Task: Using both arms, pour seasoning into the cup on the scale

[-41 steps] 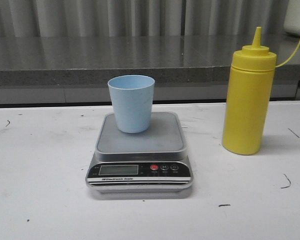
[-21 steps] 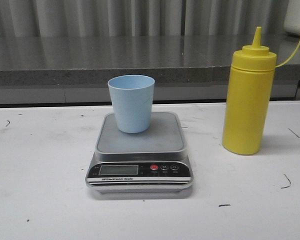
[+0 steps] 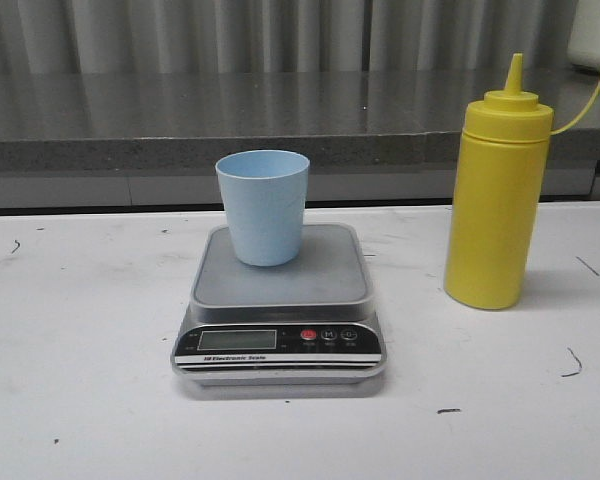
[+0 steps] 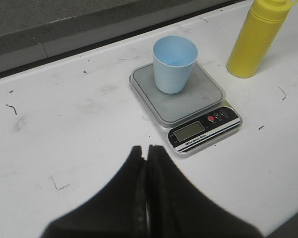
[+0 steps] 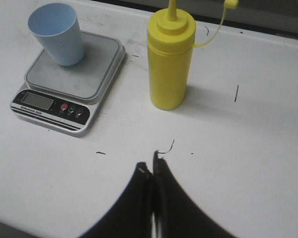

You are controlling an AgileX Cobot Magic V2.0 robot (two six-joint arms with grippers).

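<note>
**Pre-grasp state: hazards and surroundings**

My left end effector [image 4: 147,153] and my right end effector [image 5: 151,171] are both narrow, fingers pressed together, holding nothing, well clear of the work items.

The seasoning [image 5: 170,62] stands upright on the surface [image 3: 70,400], just to the right of the scale [image 3: 280,330], apart from it. The cup [image 3: 263,205] stands upright on the scale platform, toward its rear.

Hazards, as I judge them:
- The bottle is tall and slender; a high or off-centre grip could topple it.
- Its tethered tip cover [image 5: 231,3] hangs free and could snag.
- The cup looks light; contact could slide it off the platform.

The surface is white and scuffed with dark marks. Behind it runs a grey ledge below a ribbed grey wall.
</note>
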